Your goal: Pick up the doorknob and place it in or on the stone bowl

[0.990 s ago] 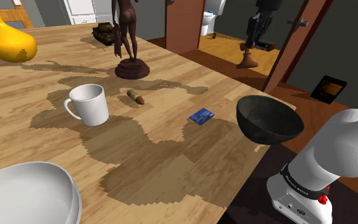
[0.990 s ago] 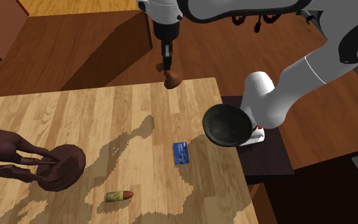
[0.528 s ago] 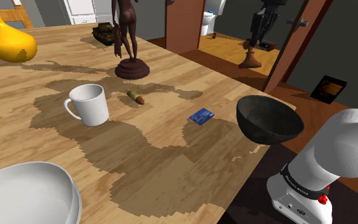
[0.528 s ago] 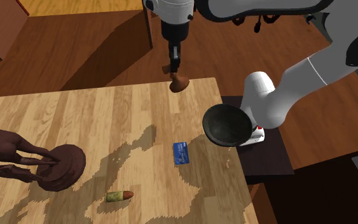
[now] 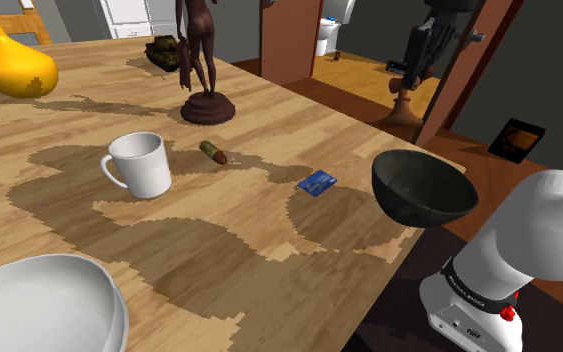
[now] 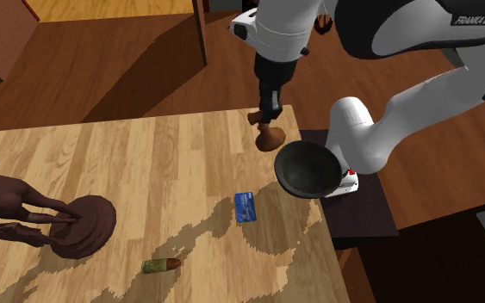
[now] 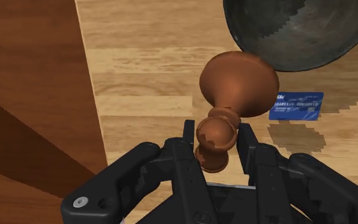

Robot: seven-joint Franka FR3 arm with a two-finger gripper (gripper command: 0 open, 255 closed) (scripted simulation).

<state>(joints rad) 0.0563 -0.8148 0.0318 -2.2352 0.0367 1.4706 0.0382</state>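
Gripper (image 7: 217,141) clasps brown doorknob (image 7: 238,83) over table (image 7: 145,70) — dark bowl (image 7: 298,32), blue card (image 7: 296,105) nearby

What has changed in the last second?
The black pincer, shut on the brown rounded doorknob, carried it toward the second exterior view's right, close to the dark grey bowl. Nothing was let go. The bowl, the blue card and the white mug stayed in place.

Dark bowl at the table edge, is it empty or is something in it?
Empty: the bowl shows a bare inside; the brown doorknob hangs clasped in the gripper near its rim.
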